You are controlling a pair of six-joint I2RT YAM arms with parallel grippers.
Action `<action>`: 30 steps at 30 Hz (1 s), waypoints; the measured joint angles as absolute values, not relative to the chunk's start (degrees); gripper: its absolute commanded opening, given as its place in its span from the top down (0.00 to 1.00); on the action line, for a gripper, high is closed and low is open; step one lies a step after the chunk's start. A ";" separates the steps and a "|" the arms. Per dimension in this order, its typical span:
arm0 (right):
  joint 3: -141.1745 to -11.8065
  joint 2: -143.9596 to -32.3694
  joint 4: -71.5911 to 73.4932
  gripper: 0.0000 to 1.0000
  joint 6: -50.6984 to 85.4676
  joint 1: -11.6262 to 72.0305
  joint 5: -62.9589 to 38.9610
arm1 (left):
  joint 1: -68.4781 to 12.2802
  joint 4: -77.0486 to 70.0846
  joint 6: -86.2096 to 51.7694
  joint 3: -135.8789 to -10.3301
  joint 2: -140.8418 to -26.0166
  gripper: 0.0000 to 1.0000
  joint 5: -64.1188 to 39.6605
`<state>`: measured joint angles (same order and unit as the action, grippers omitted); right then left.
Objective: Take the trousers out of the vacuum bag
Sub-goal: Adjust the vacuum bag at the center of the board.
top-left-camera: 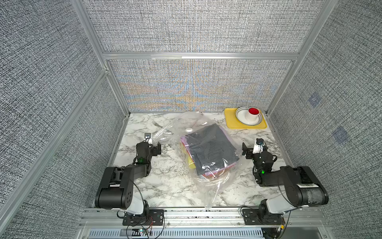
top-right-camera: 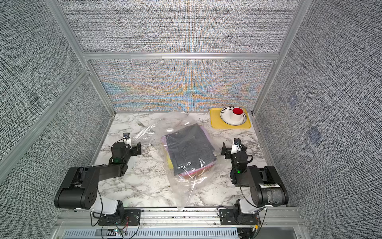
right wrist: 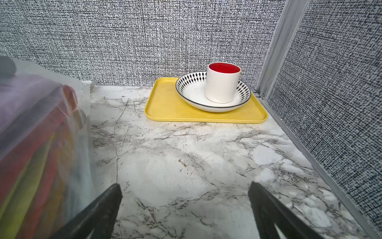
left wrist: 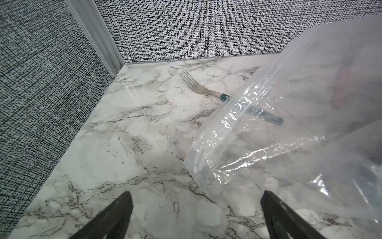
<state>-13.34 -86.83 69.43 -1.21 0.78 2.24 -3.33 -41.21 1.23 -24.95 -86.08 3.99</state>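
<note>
Trousers lie folded flat in a stack inside the vacuum bag, which rests on the tabletop between the left tool and the right tool, touching neither. The top garment is dark grey with a coarse weave. Beneath it show soft edges of lilac, yellow, red and orange cloth, blurred by the plastic in the right wrist view. The bag is thin, see-through and crinkly, with bright creases where it catches the light. It is much larger than the stack, so slack empty plastic spreads past the cloth at both ends. A small round white valve sits on its upper face, beyond the stack on the left tool's side. A corner of the bag with a ribbed closing strip lies just ahead of the left tool. Whether that strip is sealed cannot be told. Both tools stand with their dark fingers spread wide, holding nothing, above the glossy marble-patterned tabletop. Ahead of the left tool lies a metal fork, its dark handle under the plastic. Ahead of the right tool, near the far corner, a flat yellow rectangular tray with rounded corners carries a shallow white bowl with a black diamond pattern, and in the bowl stands a straight-sided white cup with a red inside.
</note>
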 measured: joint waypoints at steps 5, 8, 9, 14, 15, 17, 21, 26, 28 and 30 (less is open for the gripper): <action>-13.34 -86.83 69.43 0.01 -1.21 0.80 2.24 | -3.33 -41.21 1.23 -24.95 -86.08 0.00 3.99; -13.34 -86.83 69.43 0.01 -1.21 0.78 2.24 | -3.33 -41.21 1.23 -24.95 -86.08 0.00 3.99; -13.34 -86.83 69.43 0.01 -1.21 0.78 2.24 | -3.33 -41.21 1.26 -24.95 -86.08 0.00 3.99; -13.34 -86.83 69.43 0.01 -1.21 0.78 2.24 | -3.33 -41.21 1.26 -24.95 -86.08 0.00 3.99; -13.34 -86.83 69.43 0.01 -1.21 0.78 2.24 | -3.33 -41.21 1.26 -24.95 -86.08 0.00 3.99; -13.34 -86.83 69.43 0.01 -1.21 0.78 2.24 | -3.33 -41.21 1.26 -24.95 -86.08 0.00 3.99; -13.34 -86.83 69.43 0.01 -1.21 0.73 2.24 | -3.33 -41.21 1.26 -24.95 -86.08 0.00 3.99; -13.37 -86.80 69.43 0.01 -1.19 0.69 2.26 | -3.33 -41.21 1.26 -24.95 -86.06 0.01 3.99; -14.98 -85.69 66.08 0.01 -0.78 0.69 2.81 | -3.33 -40.88 1.26 -25.04 -85.62 0.01 4.01; -20.16 -83.33 58.76 0.01 -0.40 0.69 3.66 | -3.36 -35.94 1.08 -27.20 -83.55 0.01 4.38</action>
